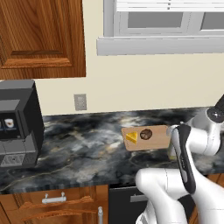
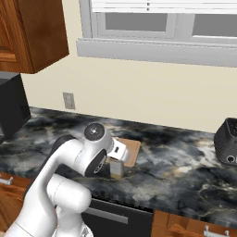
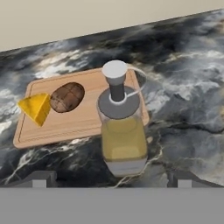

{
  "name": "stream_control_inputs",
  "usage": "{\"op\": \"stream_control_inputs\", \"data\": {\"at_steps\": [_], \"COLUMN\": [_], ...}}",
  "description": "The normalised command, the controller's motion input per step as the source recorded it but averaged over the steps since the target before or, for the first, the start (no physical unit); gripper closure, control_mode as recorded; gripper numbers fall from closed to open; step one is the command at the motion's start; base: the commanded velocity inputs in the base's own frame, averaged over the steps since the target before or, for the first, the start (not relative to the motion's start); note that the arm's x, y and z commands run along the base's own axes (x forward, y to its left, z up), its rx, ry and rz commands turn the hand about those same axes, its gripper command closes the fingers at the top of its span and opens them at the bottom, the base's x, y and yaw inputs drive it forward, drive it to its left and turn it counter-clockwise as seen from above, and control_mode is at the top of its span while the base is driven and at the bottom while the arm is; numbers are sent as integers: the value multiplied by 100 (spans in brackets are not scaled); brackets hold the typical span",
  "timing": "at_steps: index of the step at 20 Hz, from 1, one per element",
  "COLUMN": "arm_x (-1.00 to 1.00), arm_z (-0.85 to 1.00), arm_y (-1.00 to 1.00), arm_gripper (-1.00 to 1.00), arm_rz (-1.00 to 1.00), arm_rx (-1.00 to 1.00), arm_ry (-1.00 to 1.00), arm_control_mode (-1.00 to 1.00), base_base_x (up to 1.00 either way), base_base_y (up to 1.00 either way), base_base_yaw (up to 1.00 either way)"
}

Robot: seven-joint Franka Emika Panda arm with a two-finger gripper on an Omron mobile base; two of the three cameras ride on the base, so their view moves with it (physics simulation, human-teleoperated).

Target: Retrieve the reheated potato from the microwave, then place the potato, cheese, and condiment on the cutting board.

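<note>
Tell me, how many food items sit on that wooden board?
2: a cheese wedge at the board's left end and a potato touching it. The bottle stands on the counter beside the board.

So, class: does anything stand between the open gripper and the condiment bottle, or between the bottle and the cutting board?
Nothing visible does. The gripper is open with the condiment bottle straight ahead. The cutting board lies just behind it; the potato and cheese sit toward one end, leaving bare board near the bottle.

No legible text, label or number anywhere
</note>
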Motion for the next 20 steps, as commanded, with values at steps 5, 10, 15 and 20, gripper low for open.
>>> {"op": "stream_control_inputs", "data": {"at_steps": [5,10,15,20], "arm_x": [7,10,11,15], "arm_z": [-19,-17,-14,-18], "arm_y": [-3,-5,0,0], "arm_gripper": [-100,-100,-100,-100], "arm_rz": [3,0,0,0], "arm_rx": [0,0,0,0], "arm_ry": [0,0,0,0], "arm_control_mode": [-100,-100,-100,-100], "base_base_x": [0,0,0,0], "base_base_y": [0,0,0,0], "base_base_yaw": [0,0,0,0]}}
